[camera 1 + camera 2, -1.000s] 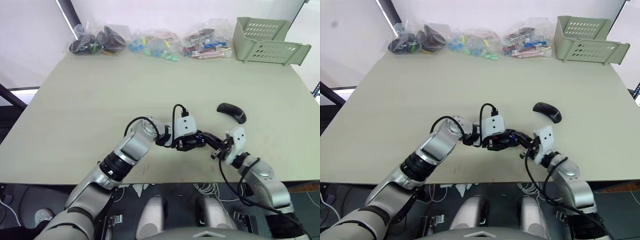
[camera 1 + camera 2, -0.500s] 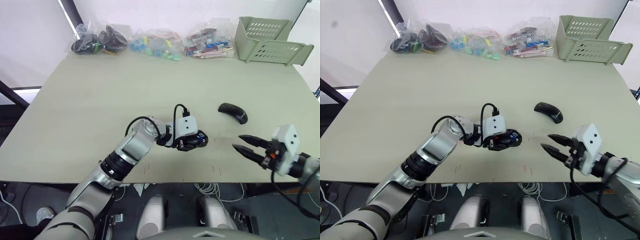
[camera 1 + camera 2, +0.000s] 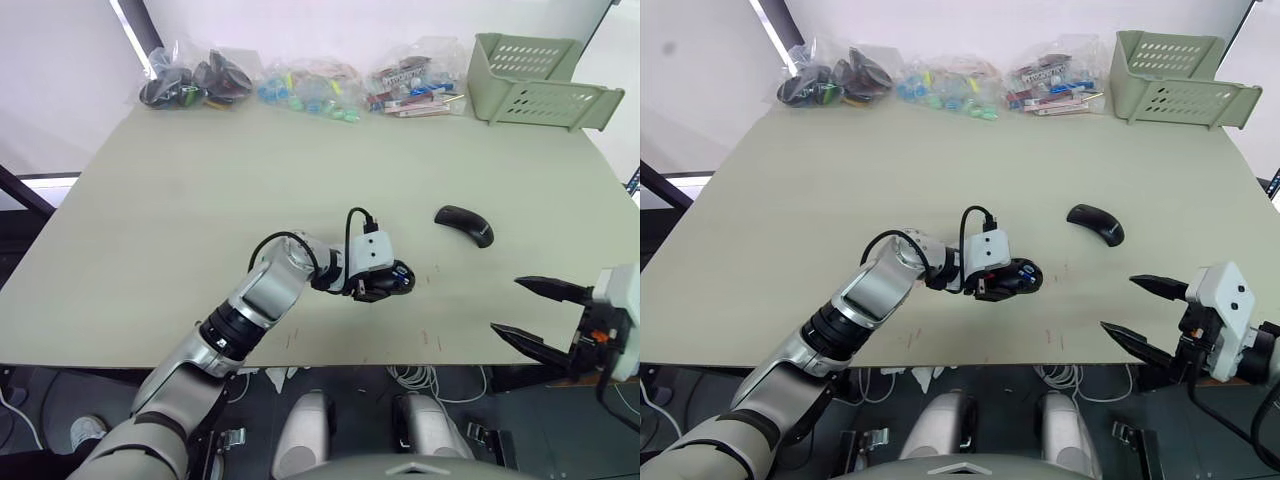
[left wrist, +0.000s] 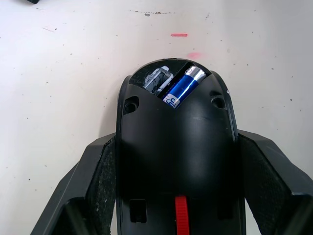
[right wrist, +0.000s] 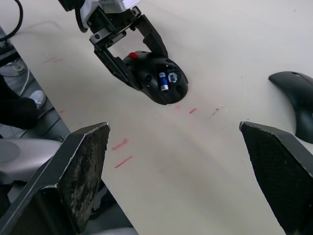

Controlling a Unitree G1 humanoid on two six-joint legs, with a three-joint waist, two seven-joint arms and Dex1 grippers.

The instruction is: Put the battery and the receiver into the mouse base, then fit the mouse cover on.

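Note:
The mouse base (image 3: 392, 280), black with a red patch, rests on the table near the front middle. My left gripper (image 3: 386, 283) is shut on it, with a pad (image 4: 105, 171) against each side. The blue battery (image 4: 183, 86) lies in the recess on top. Beside it is a small silvery piece (image 4: 156, 81); I cannot tell whether that is the receiver. The mouse cover (image 3: 464, 225), a glossy black arched shell, lies on the table to the right of the base. My right gripper (image 3: 505, 305) hangs wide open and holds nothing, out by the table's front right edge.
Clear bags of small parts (image 3: 310, 85) line the table's back edge. Another bag with dark items (image 3: 195, 82) is at the back left. A pale green slotted basket (image 3: 535, 80) stands at the back right. Faint red marks (image 5: 121, 144) dot the table near the front edge.
My right gripper has drawn back from the mouse base, to the right and toward the table's front edge, and gone from shut to wide open. The left gripper has kept still on the base.

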